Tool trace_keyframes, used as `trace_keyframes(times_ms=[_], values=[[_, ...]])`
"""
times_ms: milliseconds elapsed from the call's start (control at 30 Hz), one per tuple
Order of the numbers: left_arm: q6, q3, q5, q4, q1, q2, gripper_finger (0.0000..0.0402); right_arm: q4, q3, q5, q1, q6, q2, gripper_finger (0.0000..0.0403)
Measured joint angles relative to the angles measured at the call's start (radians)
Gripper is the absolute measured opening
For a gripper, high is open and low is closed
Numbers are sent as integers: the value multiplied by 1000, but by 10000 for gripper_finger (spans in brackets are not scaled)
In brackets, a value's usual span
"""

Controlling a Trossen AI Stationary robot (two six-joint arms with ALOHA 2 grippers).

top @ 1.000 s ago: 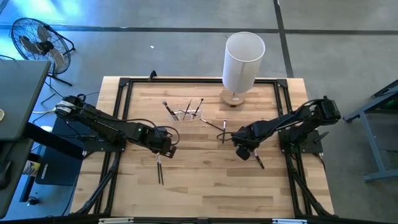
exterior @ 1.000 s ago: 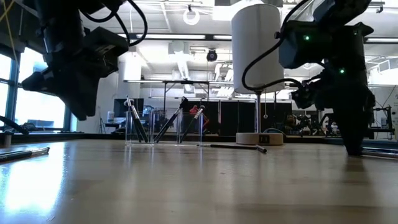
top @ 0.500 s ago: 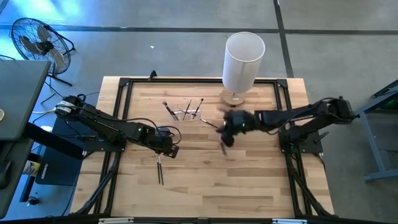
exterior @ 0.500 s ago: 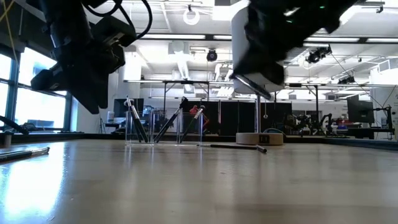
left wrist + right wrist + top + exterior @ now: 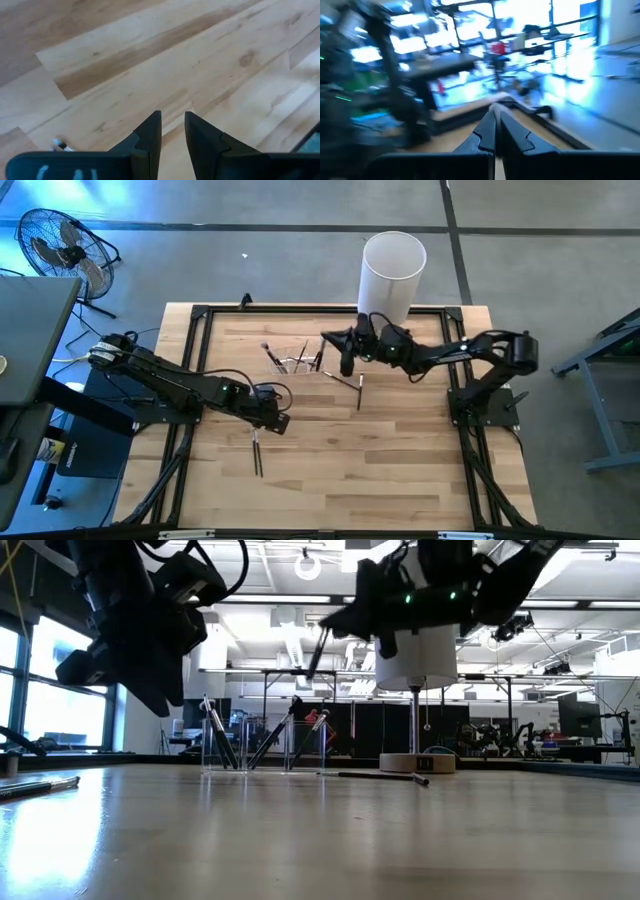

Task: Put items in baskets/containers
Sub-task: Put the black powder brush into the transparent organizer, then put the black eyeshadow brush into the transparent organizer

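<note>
1. Right gripper (image 5: 346, 352): fingers pressed together in its own wrist view (image 5: 495, 124), seemingly clamped on a thin dark held brush (image 5: 318, 648) that juts down from it at a slant in the low view. Raised well above the table, near the far edge.
2. Just beside it, toward the robot's left and lower down: the clear holder (image 5: 300, 361), a low transparent box, barely visible, on the far-middle part of the wooden table (image 5: 330, 470).
3. Key relation: holder down and slightly left of the held brush's lower end, with the brush's long axis tilted, not upright. Probably calls for a short shift left and a drop, with the lower tip leading into the open top.
4. Already leaning in the holder: several stored brushes (image 5: 288, 730), dark sticks with pale or pinkish ends, fanned apart at different angles.
5. Flat on the table, between holder and right arm: two loose brushes (image 5: 357, 390), near the right gripper.
6. Farther off, near the left gripper (image 5: 276, 421): two more stray brushes (image 5: 256, 452), side by side, lengthwise toward the front edge. Left gripper hovering low, fingers (image 5: 150, 131) narrowly apart, nothing between them.
7. Behind everything: the tall white cylinder (image 5: 392, 275), no part of the drop.
</note>
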Motion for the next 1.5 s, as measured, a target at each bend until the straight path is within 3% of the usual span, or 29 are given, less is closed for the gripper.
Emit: trace_keyframes(times_ms=[333,633,833,1000,1333,1500], values=[[0,0,19,1,0,0,83,77,2,37,-44,-124,157,1],[-1,0,66,2,0,0,83,81,105,12,-45,-276,191,0],[-1,0,66,11,0,0,83,-139,166,-9,-45,-378,191,1],[-1,0,66,10,0,0,83,-222,168,-15,-45,-364,191,8],[-1,0,63,10,0,0,83,-276,168,-28,-26,-357,182,104],[-1,0,55,12,0,0,83,-331,169,-9,-25,-379,99,161]])
